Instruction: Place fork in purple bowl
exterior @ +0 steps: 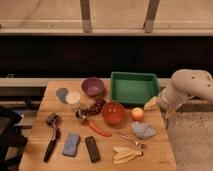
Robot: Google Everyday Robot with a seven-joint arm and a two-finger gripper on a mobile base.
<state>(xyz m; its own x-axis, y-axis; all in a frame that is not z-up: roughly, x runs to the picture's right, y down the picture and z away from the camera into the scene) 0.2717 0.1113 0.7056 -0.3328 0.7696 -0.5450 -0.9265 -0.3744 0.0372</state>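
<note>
The fork (pixel 131 140) is a thin silvery piece lying flat on the wooden table (pixel 37 125), near the front right, between the grey-blue cloth (pixel 143 130) and the banana (pixel 125 154). The purple bowl (pixel 93 86) stands upright at the back middle of the table, left of the green bin (pixel 132 87). My white arm (pixel 189 85) reaches in from the right. My gripper (pixel 169 111) hangs at the table's right edge, beside a yellow item (pixel 151 104), well right of the bowl and behind the fork, touching neither.
A red-orange bowl (pixel 113 113) sits mid-table with an orange fruit (pixel 137 114) to its right. A carrot (pixel 99 129), dark grapes (pixel 92 108), a black-handled tool (pixel 51 145), a blue sponge (pixel 71 144), a black bar (pixel 92 148) and two round discs (pixel 67 95) lie to the left.
</note>
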